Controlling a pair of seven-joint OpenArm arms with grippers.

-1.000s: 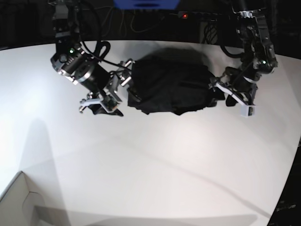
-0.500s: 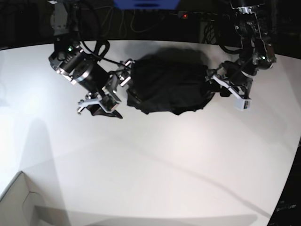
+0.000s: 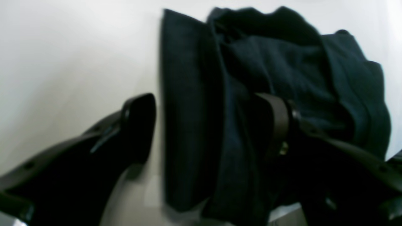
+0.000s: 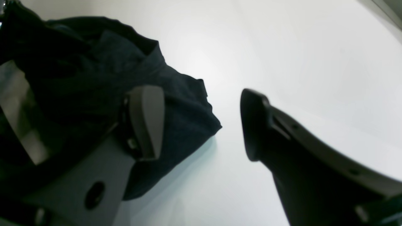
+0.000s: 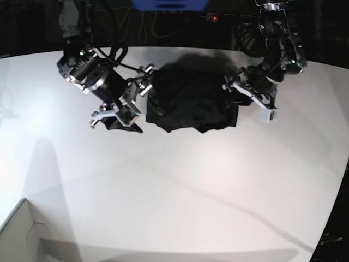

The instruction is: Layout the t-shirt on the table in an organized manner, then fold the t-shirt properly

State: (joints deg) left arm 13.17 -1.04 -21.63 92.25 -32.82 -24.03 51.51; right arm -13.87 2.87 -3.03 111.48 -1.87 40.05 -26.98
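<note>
The black t-shirt [image 5: 191, 98] lies bunched in a heap at the back middle of the white table [image 5: 180, 191]. My left gripper [image 5: 248, 101] is at its right edge, open. In the left wrist view, my left gripper [image 3: 207, 125] straddles a fold of the t-shirt [image 3: 188, 119], with one finger [image 3: 278, 122] against the cloth. My right gripper [image 5: 132, 101] is at the shirt's left edge, open. In the right wrist view, my right gripper [image 4: 201, 125] has a corner of the t-shirt [image 4: 94, 81] across much of its gap, with bare table beside one finger.
A white box corner [image 5: 22, 232] stands at the front left. The table's curved edge [image 5: 341, 180] runs down the right side. Dark cables and a blue object [image 5: 169, 4] are beyond the back edge.
My left gripper has moved in toward the shirt and upward in the base view, and the shirt's right edge has bunched inward. My right gripper has hardly moved.
</note>
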